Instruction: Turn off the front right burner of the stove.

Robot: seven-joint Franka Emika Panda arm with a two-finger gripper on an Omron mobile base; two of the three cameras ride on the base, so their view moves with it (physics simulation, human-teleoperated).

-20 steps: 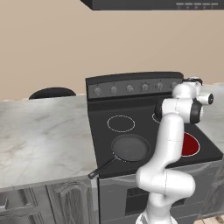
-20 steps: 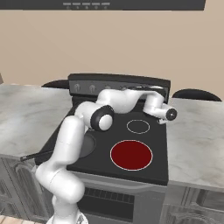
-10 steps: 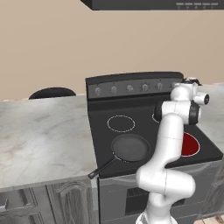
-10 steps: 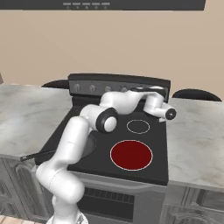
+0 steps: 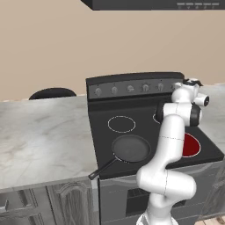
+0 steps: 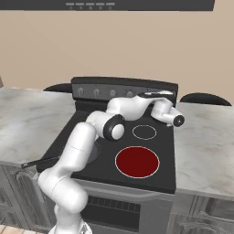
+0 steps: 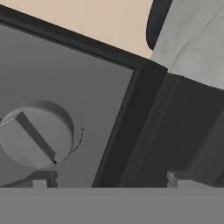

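One burner lit: front right burner (image 5: 191,146) shows red at the near right of the stove (image 5: 132,127), partly hidden behind the arm
Left base view: frying pan (image 5: 130,148) sits on the front left zone, handle over the edge
Right base view: front right burner (image 6: 137,162) is a solid red disc; gripper (image 6: 157,94) is at the knob panel's right end
Hand view: grey knob (image 7: 35,135) lies just ahead of the left fingertip (image 7: 40,180), slot slanted; jaws spread wide, holding nothing

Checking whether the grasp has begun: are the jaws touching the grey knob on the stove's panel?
Apart. In the hand view the gripper stands open, and the knob sits up and to one side of its fingertips, with bare panel between.
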